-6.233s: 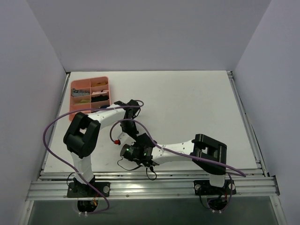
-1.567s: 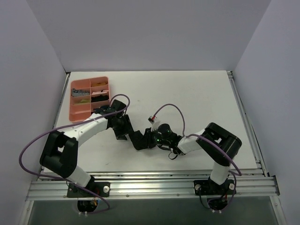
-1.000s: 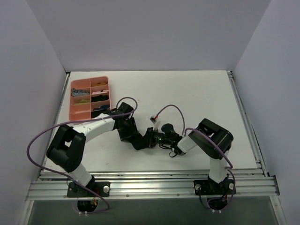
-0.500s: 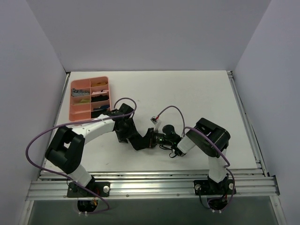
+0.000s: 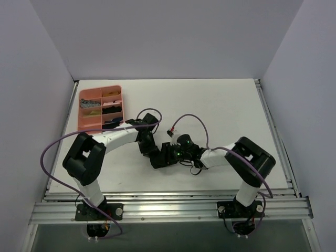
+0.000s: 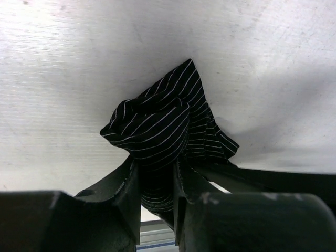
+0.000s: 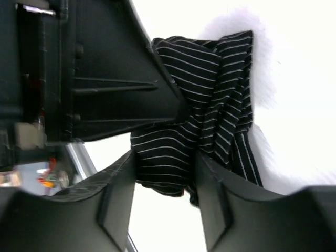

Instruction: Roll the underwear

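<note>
- The small black soft fabric underwear with thin white stripes [image 6: 157,123] lies bunched in a crumpled wad on the white worktop [image 5: 220,105], near the middle and a little towards the near edge.
- Both arms reach in to this one spot from opposite sides, and their claws meet over the wad.
- The left claw [image 6: 156,168] is clamped onto the underwear. In the left wrist view a thick fold of striped cloth is squeezed between the two dark fingers [image 6: 126,184] and bulges out past their tips.
- Beyond that pinch, the rest of the cloth fans out in a loose pointed flap that rests on the worktop.
- The right claw [image 7: 164,173] has its fingers set apart, with the underwear filling the gap between them.
- The cloth touches both inner faces of the right claw, but I cannot tell whether those fingers are pressing it or merely standing around it.
- In the right wrist view the left claw's black body comes in from the upper left, with its tip buried in the same folds.
- The pink plastic divided tray [image 5: 80,113] sits at the far left of the worktop, well apart from the underwear. Small items lie in several of its compartments.
- A purple cable [image 5: 50,152] loops out from the left arm.
</note>
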